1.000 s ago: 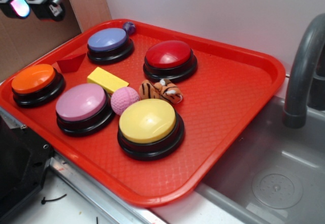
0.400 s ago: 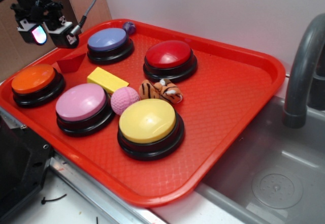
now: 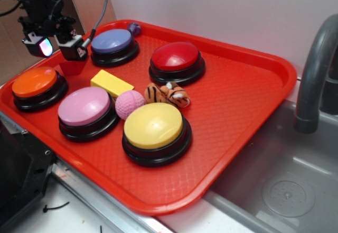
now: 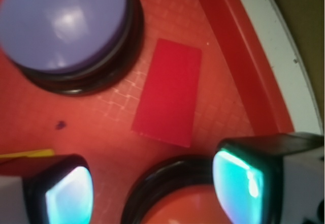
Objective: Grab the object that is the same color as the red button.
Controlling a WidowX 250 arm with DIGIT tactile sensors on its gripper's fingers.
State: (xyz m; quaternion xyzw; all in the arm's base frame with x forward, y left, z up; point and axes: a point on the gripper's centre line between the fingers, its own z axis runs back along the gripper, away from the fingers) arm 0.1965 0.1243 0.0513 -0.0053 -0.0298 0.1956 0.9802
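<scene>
white wall (image 3: 222,6), grey sink (image 3: 285,180).

exterior: high, oblique, whole red tray (image 3: 253,85) | wrist: close, straight down | shared: purple button (image 3: 111,41) (image 4: 61,23), far-left corner

A tray (image 3: 253,101) lies left of a sink (image 3: 296,190), with a faucet (image 3: 317,69) at its 3 o'clock edge. 5 buttons sit on it, ringed around a block (image 3: 111,83), a ball (image 3: 129,104) and a toy tiger (image 3: 168,94). From that cluster, the far-right button (image 3: 176,62) lies at 1 o'clock. A wedge (image 4: 167,98) lies at 10 o'clock, between the far-left button (image 3: 113,46) and the left-edge button (image 3: 37,86). The gripper (image 3: 55,48) hangs above the wedge.
</scene>
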